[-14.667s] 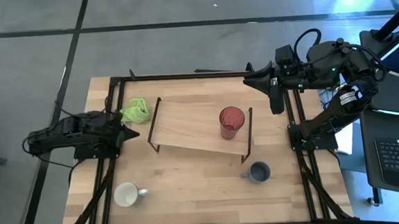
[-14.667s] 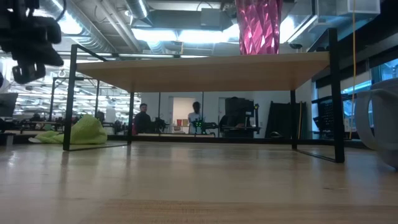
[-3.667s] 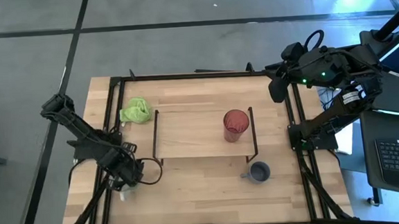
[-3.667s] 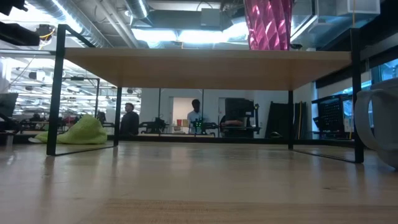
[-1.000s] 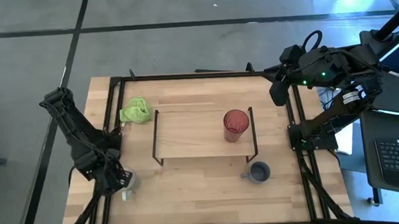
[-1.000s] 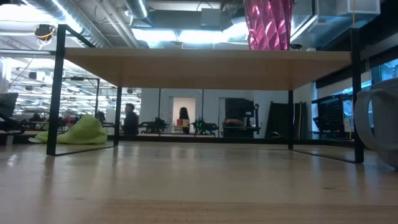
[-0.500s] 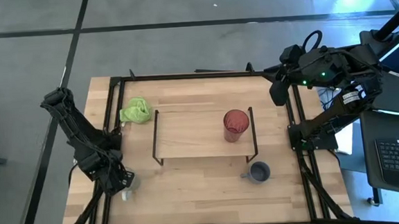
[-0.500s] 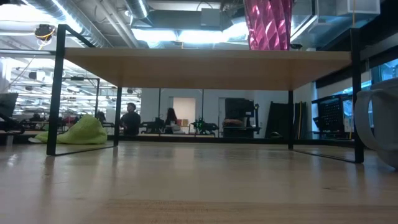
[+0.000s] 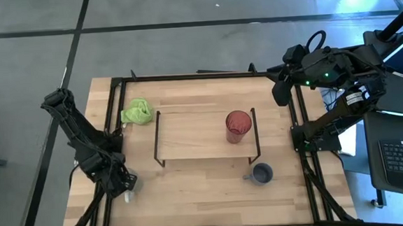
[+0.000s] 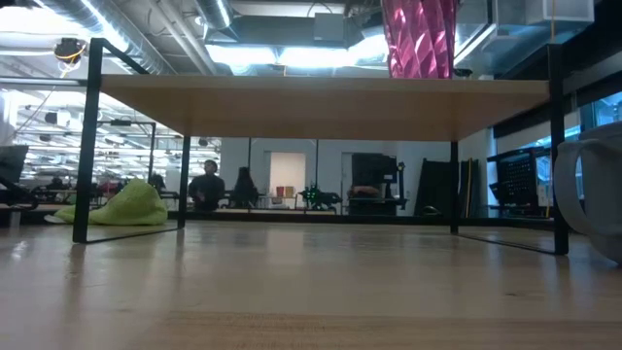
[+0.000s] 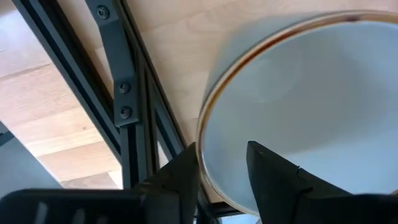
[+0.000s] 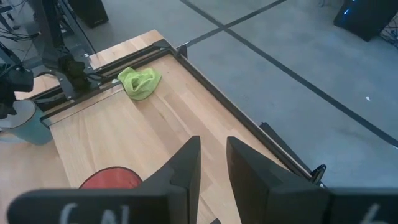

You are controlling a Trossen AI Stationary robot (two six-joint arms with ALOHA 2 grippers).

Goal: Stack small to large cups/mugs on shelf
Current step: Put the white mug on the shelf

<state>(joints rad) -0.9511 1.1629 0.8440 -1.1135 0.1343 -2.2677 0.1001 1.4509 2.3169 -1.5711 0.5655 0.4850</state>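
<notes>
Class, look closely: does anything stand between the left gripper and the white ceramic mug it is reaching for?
Nothing visible does. The left gripper is already at the white ceramic mug, its fingers straddling the rim, one inside and one outside.

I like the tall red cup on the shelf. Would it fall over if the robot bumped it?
Probably, yes. The red cup is tall and narrow, standing on the raised shelf, so a bump could tip it. Its ridged sides may help a gripper hold it.

Three cups: one white mug (image 11: 311, 112), one grey-blue mug (image 9: 262, 173), one red tumbler (image 9: 237, 125); one shelf (image 9: 203, 132); one green cloth (image 9: 137, 110).
</notes>
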